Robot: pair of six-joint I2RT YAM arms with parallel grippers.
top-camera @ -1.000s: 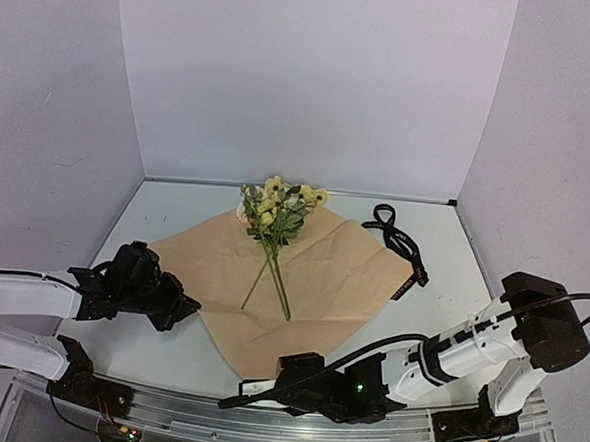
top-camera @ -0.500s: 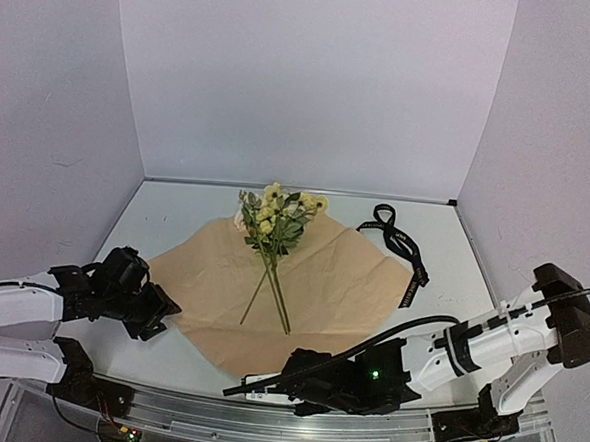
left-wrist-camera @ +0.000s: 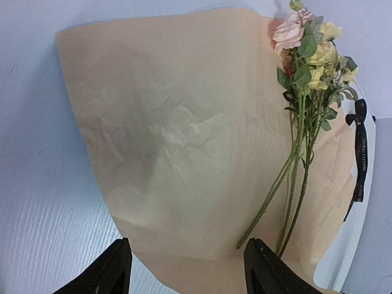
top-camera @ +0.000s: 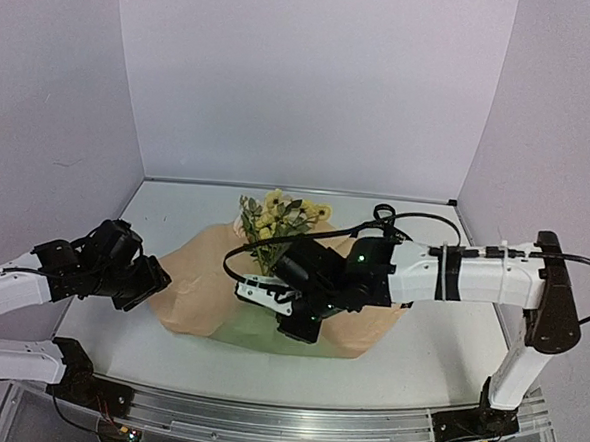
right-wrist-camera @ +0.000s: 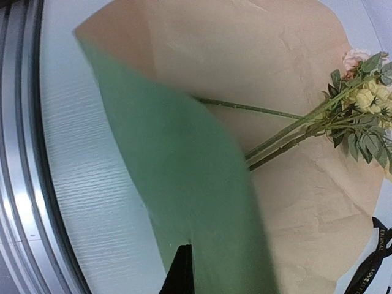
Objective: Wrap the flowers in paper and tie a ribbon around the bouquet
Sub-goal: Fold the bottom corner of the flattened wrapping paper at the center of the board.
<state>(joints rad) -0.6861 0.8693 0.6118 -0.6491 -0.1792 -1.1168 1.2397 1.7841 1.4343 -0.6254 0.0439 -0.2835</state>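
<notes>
Quick status from my end of the teleop. The flowers (top-camera: 278, 216) lie on the paper (top-camera: 196, 285) in the middle of the tabletop (top-camera: 175, 209). The blossoms point at the far edge and the stems (right-wrist-camera: 275, 142) run back toward the near edge. The paper is tan side up, so the olive-green face should end up on the outside once it's rolled.

The right gripper (right-wrist-camera: 181, 264) is clamped shut on the near corner of the sheet. It's holding that corner up and folded in over the stem ends, which is why the green side shows along the near edge. I'd call this the very first fold of the wrap, nothing like a cone yet.

The left gripper (left-wrist-camera: 187, 263) hangs over the paper's left corner, on the left-edge side of the tabletop. Its jaws are apart and nothing is between them. My guess is it's parked there to pin or take that side next.

The ribbon (left-wrist-camera: 360, 160) sits loose off the paper's right side, toward the far right corner, untouched. One worry: thin paper can slip out of a pinch or drag the stems askew.
</notes>
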